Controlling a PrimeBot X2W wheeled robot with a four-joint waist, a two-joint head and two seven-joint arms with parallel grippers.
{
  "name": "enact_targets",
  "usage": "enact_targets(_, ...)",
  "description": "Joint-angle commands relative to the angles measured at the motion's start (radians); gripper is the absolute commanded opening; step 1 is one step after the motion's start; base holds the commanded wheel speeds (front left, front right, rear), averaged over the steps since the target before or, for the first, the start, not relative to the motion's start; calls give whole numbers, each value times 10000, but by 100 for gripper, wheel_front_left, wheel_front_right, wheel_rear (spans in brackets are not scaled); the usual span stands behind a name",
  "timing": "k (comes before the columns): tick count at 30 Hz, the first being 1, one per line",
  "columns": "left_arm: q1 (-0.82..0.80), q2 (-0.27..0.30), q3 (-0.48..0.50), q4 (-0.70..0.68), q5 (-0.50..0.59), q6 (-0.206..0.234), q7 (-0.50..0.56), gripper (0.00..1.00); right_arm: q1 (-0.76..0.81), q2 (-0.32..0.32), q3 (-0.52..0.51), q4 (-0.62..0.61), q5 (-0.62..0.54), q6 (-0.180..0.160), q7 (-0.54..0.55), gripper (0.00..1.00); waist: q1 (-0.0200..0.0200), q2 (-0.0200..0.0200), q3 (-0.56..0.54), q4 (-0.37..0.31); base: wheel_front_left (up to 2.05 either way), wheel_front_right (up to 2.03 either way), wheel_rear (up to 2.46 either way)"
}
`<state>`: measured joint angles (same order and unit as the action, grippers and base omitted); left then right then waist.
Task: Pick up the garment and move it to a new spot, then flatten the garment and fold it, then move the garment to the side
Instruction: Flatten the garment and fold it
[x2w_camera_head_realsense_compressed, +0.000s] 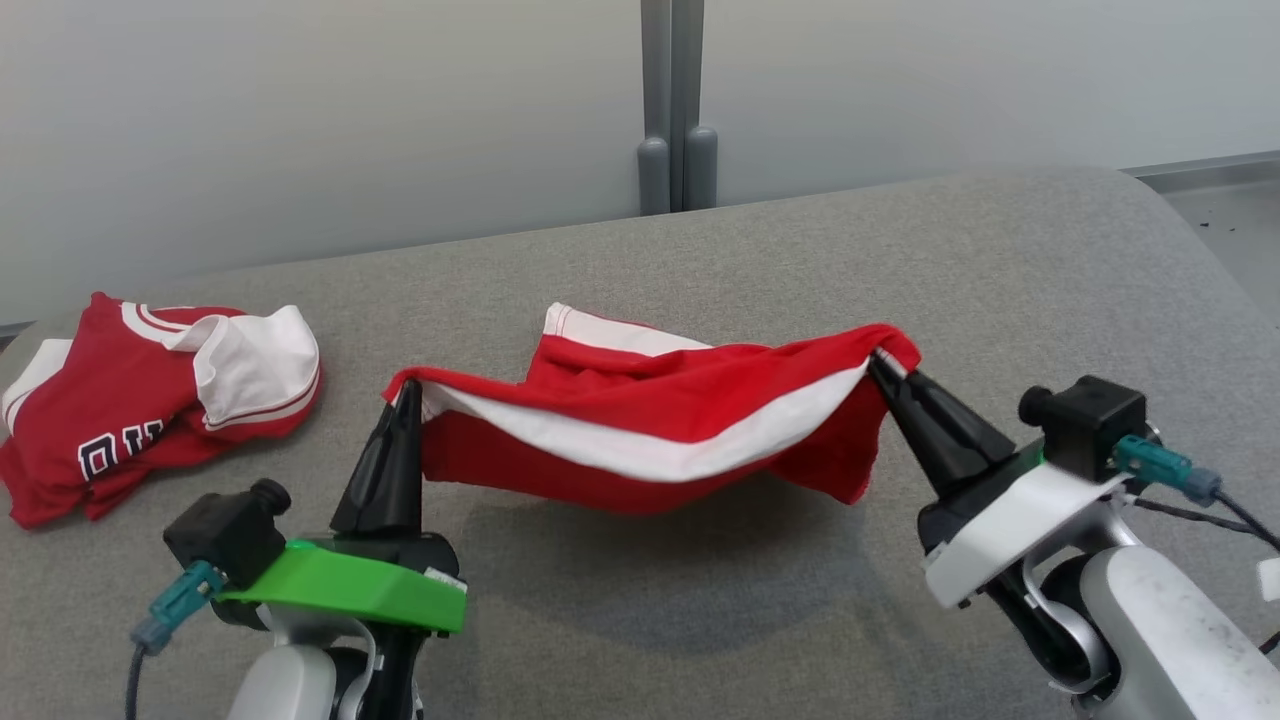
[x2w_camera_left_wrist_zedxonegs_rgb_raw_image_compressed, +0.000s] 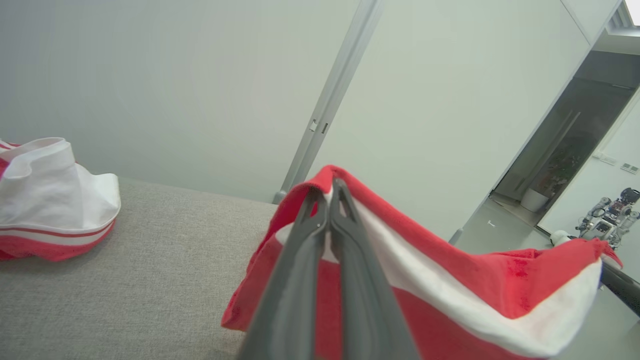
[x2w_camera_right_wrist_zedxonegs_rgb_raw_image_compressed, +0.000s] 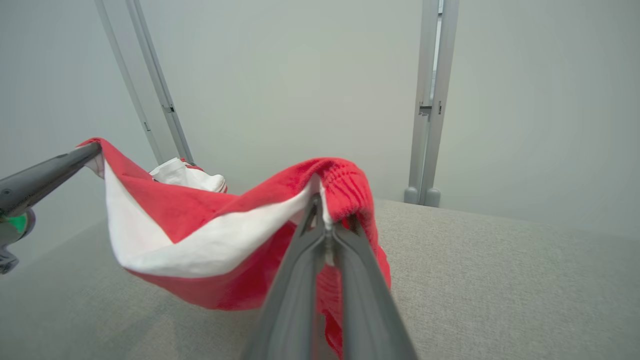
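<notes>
Garment: the red garment with a white band (x2w_camera_head_realsense_compressed: 640, 425) hangs between both claws above the middle of the grey cloth-covered desk (x2w_camera_head_realsense_compressed: 800, 250). It sags in the middle, and its far part appears to rest on the surface.
Left claw: the left claw (x2w_camera_head_realsense_compressed: 408, 392) has its fingers pressed together, pinching the garment's left upper corner.
Right claw: the right claw (x2w_camera_head_realsense_compressed: 882, 364) has its fingers pressed together, pinching the bunched right upper corner.
Step in hand: probably the pick-up and move, since the cloth is raised but neither flat nor folded.
Next move: likely calls for both arms travelling together to a bare patch, drawing apart to remove the sag, then lowering evenly.
Keep clear of: the crumpled red-and-white lettered top (x2w_camera_head_realsense_compressed: 150, 400) at the desk's left.
</notes>
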<state>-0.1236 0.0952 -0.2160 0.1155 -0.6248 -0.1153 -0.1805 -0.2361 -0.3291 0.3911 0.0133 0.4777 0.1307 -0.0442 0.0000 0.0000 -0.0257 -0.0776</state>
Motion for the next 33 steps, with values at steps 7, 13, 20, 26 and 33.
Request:
enact_targets(7, -44, 200, 319, -2981, -532, 460, 959, 0, 230, -316, -1228, -2348, -44, 1, 788, 0, 0, 0, -116, -240, 0, 0, 0)
enact_targets(13, -677, 493, 460, -5021, -924, 961, 2209, 0, -315, -487, -1754, -3459, 160, 1, 1515, 0, 0, 0, -6, -268, 0, 0, 0)
enact_targets(20, -2505, 1200, 693, -4126, -973, 1197, 3616, 0, -2165, -753, -998, -2187, 162, -1, 1835, 0, 0, 0, 629, -179, 0, 0, 0)
enact_targets(26, -4794, 1530, 779, -2091, -839, 999, 4042, 0, -4790, -410, -245, 77, 337, 1, 1304, 0, 0, 0, 1635, -144, 0, 0, 0)
enact_targets(33, -8452, 1458, 631, 712, -197, 699, 3462, 0, -8652, 162, 94, 3620, -136, -1, -191, 0, 0, 0, 2878, 83, 0, 0, 0)
